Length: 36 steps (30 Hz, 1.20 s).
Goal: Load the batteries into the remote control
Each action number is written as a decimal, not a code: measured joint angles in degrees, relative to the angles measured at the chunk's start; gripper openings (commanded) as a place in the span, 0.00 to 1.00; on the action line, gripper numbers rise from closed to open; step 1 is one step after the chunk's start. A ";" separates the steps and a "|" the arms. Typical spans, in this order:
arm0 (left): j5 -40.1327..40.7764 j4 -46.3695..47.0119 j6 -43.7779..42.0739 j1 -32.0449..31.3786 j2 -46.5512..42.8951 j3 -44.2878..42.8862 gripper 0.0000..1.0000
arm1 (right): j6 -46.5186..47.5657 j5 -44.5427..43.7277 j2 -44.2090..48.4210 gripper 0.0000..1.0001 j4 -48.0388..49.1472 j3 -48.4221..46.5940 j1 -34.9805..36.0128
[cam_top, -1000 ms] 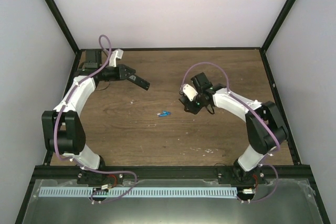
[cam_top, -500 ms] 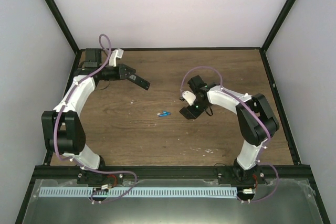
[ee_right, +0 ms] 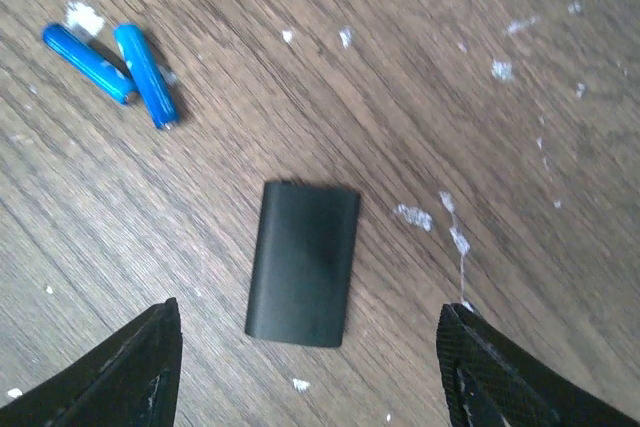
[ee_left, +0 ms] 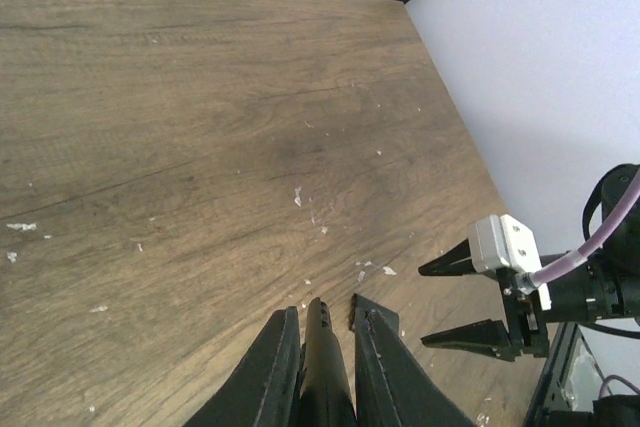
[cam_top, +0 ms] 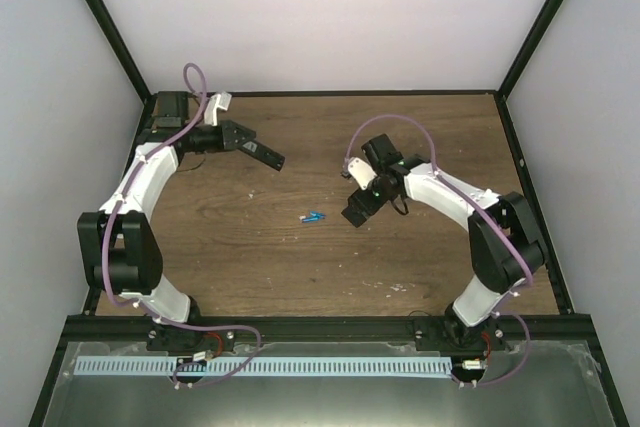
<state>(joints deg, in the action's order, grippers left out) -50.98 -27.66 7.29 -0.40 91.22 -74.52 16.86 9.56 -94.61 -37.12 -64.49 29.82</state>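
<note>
We see the left gripper point(ee_left: 325, 309) pinching the remote point(ee_left: 322, 372) toward the table's point(cam_top: 250, 247) 10 o'clock, while the right gripper point(ee_right: 306, 319), jaws spread, hovers over the cover point(ee_right: 303, 262), the batteries point(ee_right: 112, 62) lying at its 10 o'clock.

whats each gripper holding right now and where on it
Left gripper clamps the remote control by its broad faces, lengthwise between the fingers. Right gripper is open, holding nothing.
</note>
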 measured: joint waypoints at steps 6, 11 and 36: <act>-1.33 1.25 1.05 0.07 -1.40 5.46 0.00 | 0.31 2.45 0.28 0.55 3.76 -0.11 2.38; -2.64 4.52 5.18 0.07 -3.89 14.16 0.00 | 1.09 3.69 -2.45 0.49 6.29 -1.77 6.21; -3.72 13.55 13.70 9.18 -12.96 25.99 0.00 | 12.33 4.52 -19.15 0.31 3.54 -17.57 13.81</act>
<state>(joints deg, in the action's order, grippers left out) -54.70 -14.11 20.99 8.78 78.26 -48.53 29.19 14.09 -113.75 -33.58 -82.06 43.64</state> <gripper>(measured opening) 0.153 0.333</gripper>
